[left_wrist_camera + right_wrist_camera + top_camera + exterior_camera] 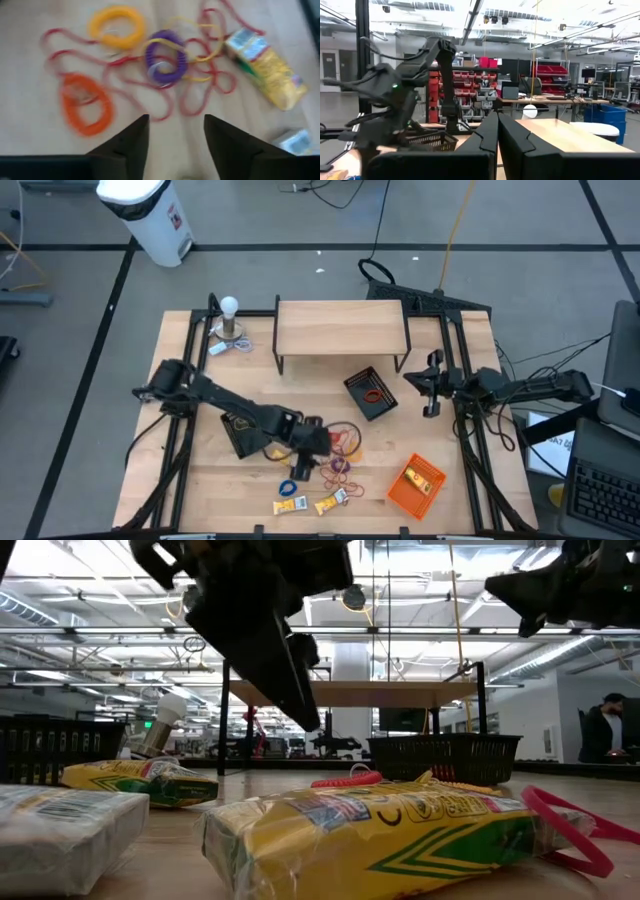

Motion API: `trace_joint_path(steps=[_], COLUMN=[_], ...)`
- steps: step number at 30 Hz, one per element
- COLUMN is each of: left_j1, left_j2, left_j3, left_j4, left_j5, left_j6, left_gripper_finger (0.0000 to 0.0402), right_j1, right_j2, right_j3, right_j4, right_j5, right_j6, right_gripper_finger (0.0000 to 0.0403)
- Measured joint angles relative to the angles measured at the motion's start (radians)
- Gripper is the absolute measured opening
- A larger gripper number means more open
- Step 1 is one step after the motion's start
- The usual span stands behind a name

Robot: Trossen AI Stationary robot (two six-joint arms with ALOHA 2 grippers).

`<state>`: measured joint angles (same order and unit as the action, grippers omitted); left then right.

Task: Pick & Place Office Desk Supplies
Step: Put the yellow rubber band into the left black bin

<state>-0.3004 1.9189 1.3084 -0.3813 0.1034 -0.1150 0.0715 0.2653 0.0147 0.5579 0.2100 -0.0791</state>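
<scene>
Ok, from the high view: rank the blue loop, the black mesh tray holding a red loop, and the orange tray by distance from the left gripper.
From the left gripper:
1. Blue loop, right beside it, toward the front edge.
2. Black mesh tray, farther back, at center.
3. Orange tray, front right.

Left wrist view blurs the rubber-band loops; a packet is edge-cropped

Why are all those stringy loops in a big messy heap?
They do look jumbled: thin red loops lie tangled across each other, with a purple coil caught among them. The left pincer hovers open above the heap. Nothing looks broken.
</scene>
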Motion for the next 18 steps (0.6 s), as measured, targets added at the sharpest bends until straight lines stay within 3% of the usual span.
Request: trace_joint_path(steps=[5,18], left_j1=[-0.031,-0.055], left_j2=[0.062,0.179], left_j3=[0.06,0.068], left_j4=[0.016,0.104], left_j5=[-0.014,-0.083], left_j6=[0.02,0.104], left_gripper_finger=[0.0225,0.0227], right_j1=[0.0,0.0], right_j2=[0.028,0.099], right_j3=[0.0,0.0], right_j4=[0.014,0.074], right_j5=[0.002,0.004], right_j6=[0.015,0.012], right_gripper_finger=[0.0004,0.0004])
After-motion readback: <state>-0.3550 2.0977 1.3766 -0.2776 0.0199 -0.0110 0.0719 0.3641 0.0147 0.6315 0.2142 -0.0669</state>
